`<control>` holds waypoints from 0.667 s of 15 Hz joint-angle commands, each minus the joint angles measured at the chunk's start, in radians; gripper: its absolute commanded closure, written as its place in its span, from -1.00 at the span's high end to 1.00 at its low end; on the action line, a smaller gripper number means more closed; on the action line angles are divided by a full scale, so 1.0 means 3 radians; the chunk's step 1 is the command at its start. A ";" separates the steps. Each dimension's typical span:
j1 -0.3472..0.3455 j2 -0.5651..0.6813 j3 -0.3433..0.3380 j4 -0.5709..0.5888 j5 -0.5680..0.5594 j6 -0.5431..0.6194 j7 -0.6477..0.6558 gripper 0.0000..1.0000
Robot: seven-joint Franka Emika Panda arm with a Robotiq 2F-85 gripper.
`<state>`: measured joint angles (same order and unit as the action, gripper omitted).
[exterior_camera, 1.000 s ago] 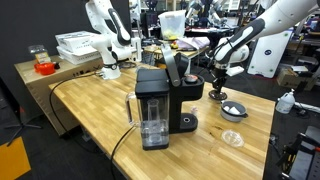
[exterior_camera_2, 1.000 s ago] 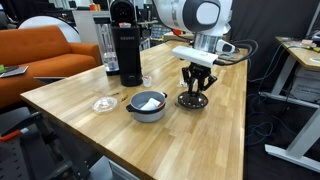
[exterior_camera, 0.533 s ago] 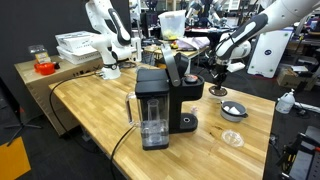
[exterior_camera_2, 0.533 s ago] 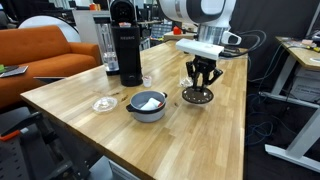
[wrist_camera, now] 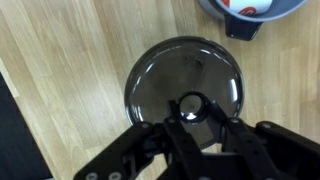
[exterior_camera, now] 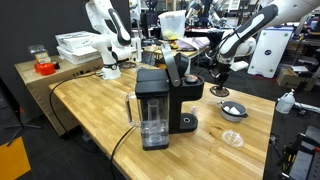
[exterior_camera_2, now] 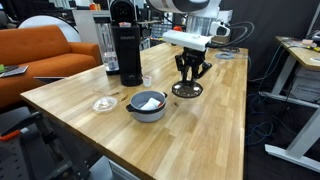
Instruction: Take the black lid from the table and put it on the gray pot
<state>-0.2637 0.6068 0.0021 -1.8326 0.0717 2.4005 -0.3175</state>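
Observation:
The black lid [wrist_camera: 185, 80] is a round dark disc with a centre knob. My gripper [wrist_camera: 191, 118] is shut on that knob and holds the lid level a little above the wooden table. In both exterior views the lid [exterior_camera_2: 186, 90] [exterior_camera: 219, 92] hangs under the gripper [exterior_camera_2: 192, 72] [exterior_camera: 222, 70]. The gray pot [exterior_camera_2: 147, 105] [exterior_camera: 233, 111] stands on the table beside the lid, nearer the table's front edge. Its rim also shows at the top right of the wrist view [wrist_camera: 240, 14], with something white and red inside it.
A big black coffee machine [exterior_camera_2: 125, 45] [exterior_camera: 160, 100] stands on the table near the pot. A pale translucent disc [exterior_camera_2: 104, 103] [exterior_camera: 232, 138] lies flat by the pot. A small glass [exterior_camera_2: 147, 82] stands next to the machine. The table edge [exterior_camera_2: 235, 120] is close.
The gripper has risen with the lid, lifting it off the table. The pot has not moved.

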 commanded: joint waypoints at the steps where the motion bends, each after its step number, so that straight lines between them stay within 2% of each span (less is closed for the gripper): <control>1: 0.0032 -0.0400 0.0017 -0.0554 0.0045 0.0231 -0.0047 -0.76; 8: 0.0174 -0.0886 -0.0007 -0.1207 0.0001 0.0451 -0.0021 -0.79; 10: 0.0245 -0.0972 -0.0038 -0.1339 -0.0109 0.0467 -0.0008 -0.76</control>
<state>-0.2162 0.3690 0.0077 -2.1621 0.0678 2.5031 -0.3175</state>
